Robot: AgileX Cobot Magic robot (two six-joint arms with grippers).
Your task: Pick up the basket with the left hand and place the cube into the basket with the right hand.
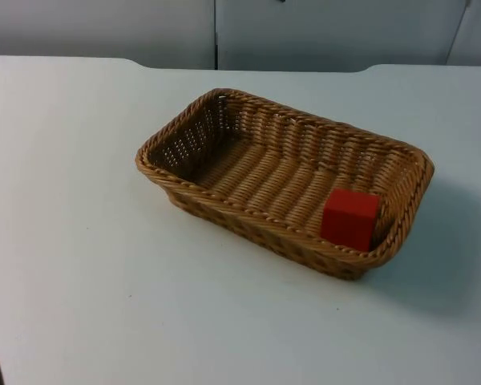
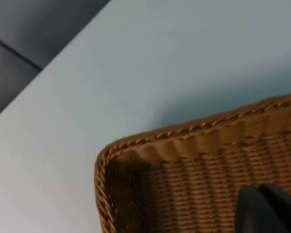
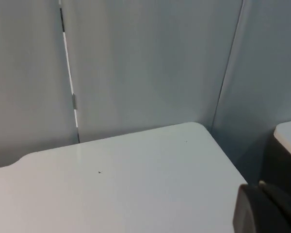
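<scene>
**Cube seated in basket; basket resting on table**

A rectangular woven wicker basket (image 1: 256,172) is seen in the top view resting on the white table (image 1: 72,265), set diagonally, with its long axis running from 10 o'clock to 4 o'clock. A red cube (image 1: 350,218) is observed inside the basket, lodged in the corner at the 4 o'clock end, touching the side wall there. The remainder of the basket floor is bare weave.

In the left wrist view, a corner of the basket (image 2: 194,165) and its braided rim are seen from above, with the table beyond it. The left hand's black fingertip (image 2: 266,211) is recorded over the basket's inner weave; this hand is closed and empty.

In the right wrist view, the table edge and the grey partition wall (image 3: 145,63) are seen. The right hand's fingertip (image 3: 264,208) is noted above the table; it is closed and empty too.
</scene>
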